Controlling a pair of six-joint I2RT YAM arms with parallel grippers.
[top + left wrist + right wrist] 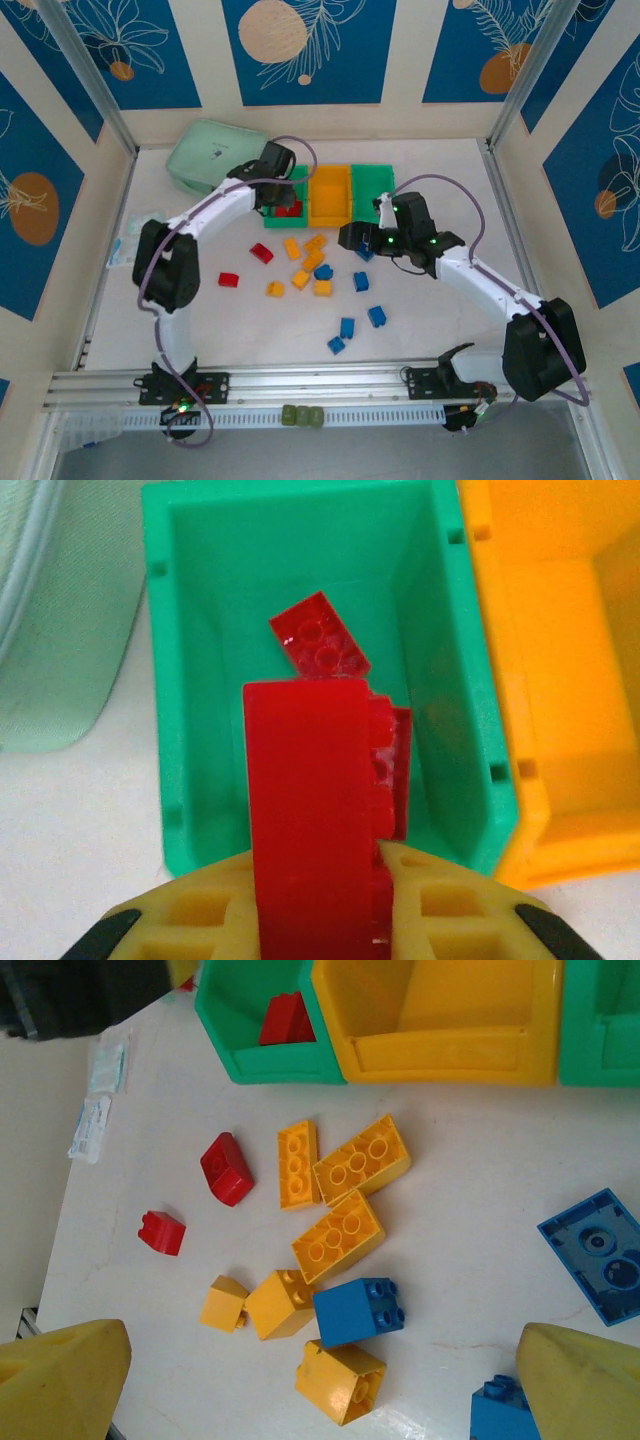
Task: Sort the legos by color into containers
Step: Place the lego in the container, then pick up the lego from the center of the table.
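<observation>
1. The left jaws are clamped tight on a large red plastic brick (310,810), which stands up between the yellow fingertips (440,910).
2. That brick hangs over the near end of the left green plastic bin (200,680), the bin next to the pale mint-green zippered pouch (210,155).
3. Inside this bin lies a flat red brick with its hollow underside up (320,645). A second red brick (400,770) shows just behind the held one.
4. The orange plastic bin (330,195) sits in the middle of the joined row, and the right green bin (372,185) closes the row.
5. The right jaws are spread wide and grip nothing. Their yellow fingertips (60,1380) hang above loose bricks on the white tabletop (450,180).
6. Between those tips, on the tabletop, are a blue brick (358,1310) and an orange-yellow brick (340,1380) that touch each other.
7. More orange-yellow bricks (340,1195) lie clustered in front of the orange bin, several of them touching.
8. Two small red bricks lie apart on the left of that cluster, one rounded (228,1168) and one square (161,1232).
9. An upturned blue brick (597,1255) lies to the right, and more blue bricks (360,320) are scattered nearer the arm bases.
</observation>
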